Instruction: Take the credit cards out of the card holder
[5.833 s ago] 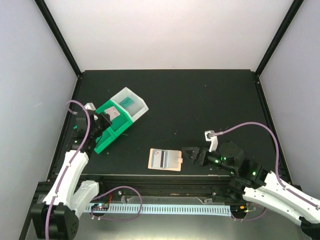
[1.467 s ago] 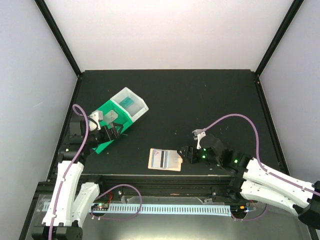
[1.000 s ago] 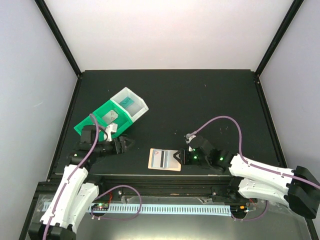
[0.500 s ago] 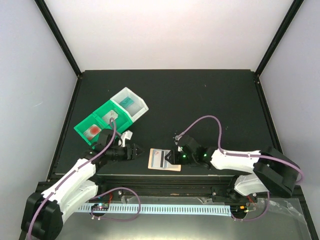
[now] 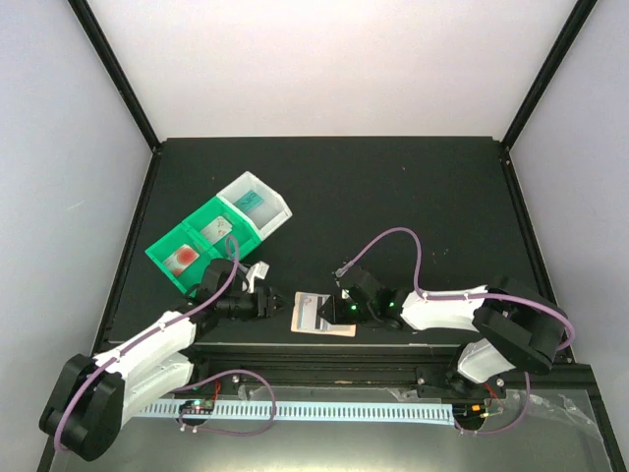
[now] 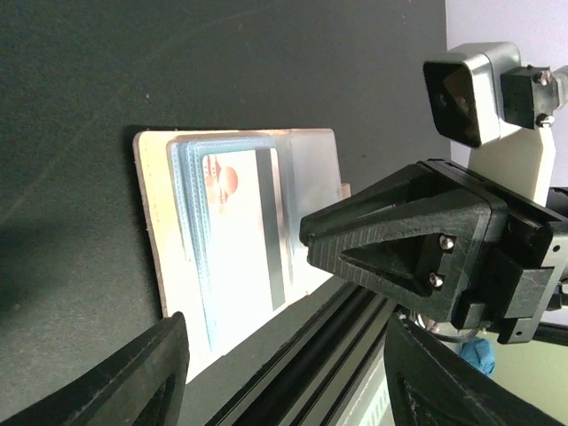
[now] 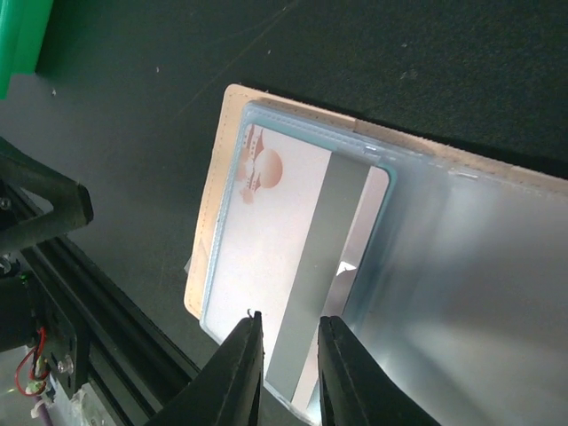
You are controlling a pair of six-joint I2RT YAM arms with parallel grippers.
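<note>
Card holder [image 7: 497,266]: rt panel cut by rt/bottom edges.
Green bin [image 7: 16,35]: corner only, upper left.
Left gripper [image 6: 284,355]: fingers [image 6: 115,377] blurred, cut at bottom.
Credit card [image 6: 240,257]: print illegible.
Sleeves [image 6: 188,266] under it: contents hidden.

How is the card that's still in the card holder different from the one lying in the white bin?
The pale card is whitish with a grey stripe and a reddish mark, while the teal card is teal all over as far as can be seen. The pale card is tucked in a sleeve of the card holder at the table's near edge. The teal card lies loose in the white bin, farther back and left. Both are small flat rectangles.
</note>
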